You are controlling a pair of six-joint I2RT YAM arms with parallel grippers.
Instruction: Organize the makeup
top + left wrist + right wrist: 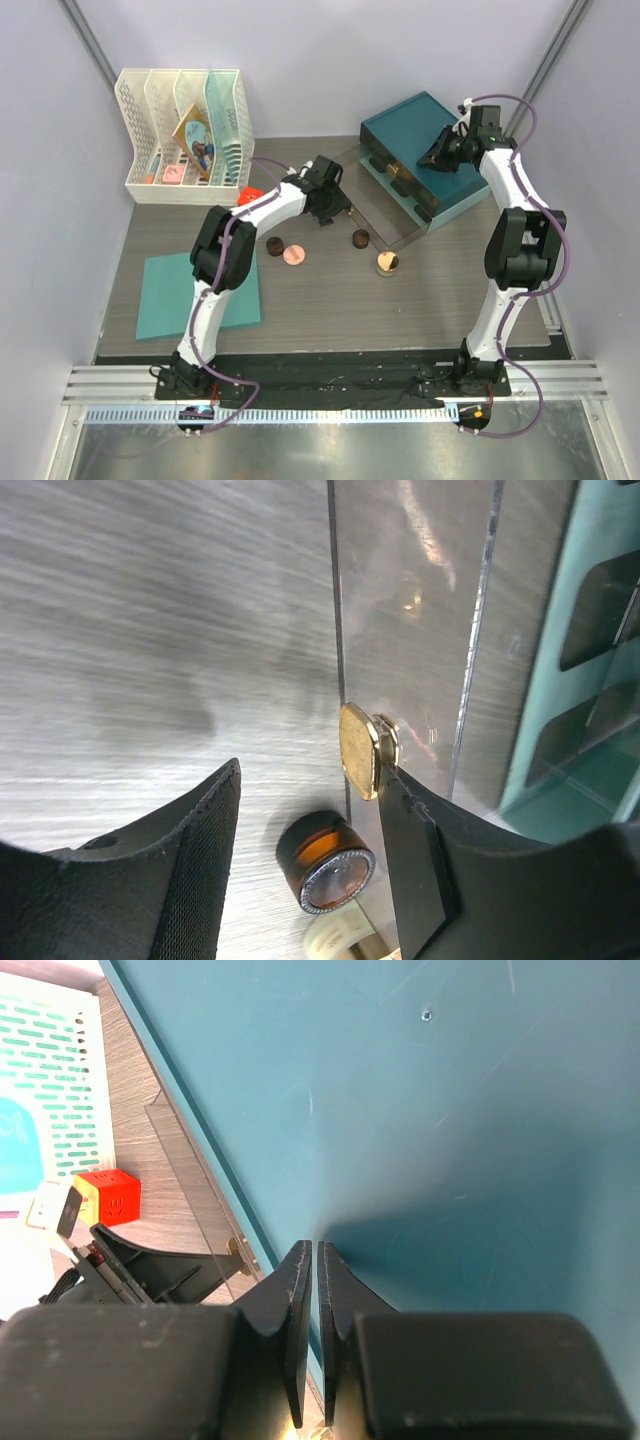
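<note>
The makeup lies loose on the table: two dark brown jars (272, 246) (360, 238), a pink compact (293, 254) and a gold-lidded jar (387, 263). My left gripper (336, 212) (310, 772) is open and low over the table. Its right finger (415, 860) touches the gold knob (358, 750) of a clear flap (410, 600) lying flat in front of the teal box (425, 150). An amber-brown jar (325, 860) stands upright between the fingers, touching neither. My right gripper (441, 155) (310, 1250) is shut and empty, tips on the box top (450, 1110).
A white rack (185, 130) with a picture card stands at the back left, a red cube (250, 192) beside it. A flat teal mat (195, 290) lies at the front left. The box front has dark compartments (600, 620). A pale cream thing (335, 935) shows at the bottom edge.
</note>
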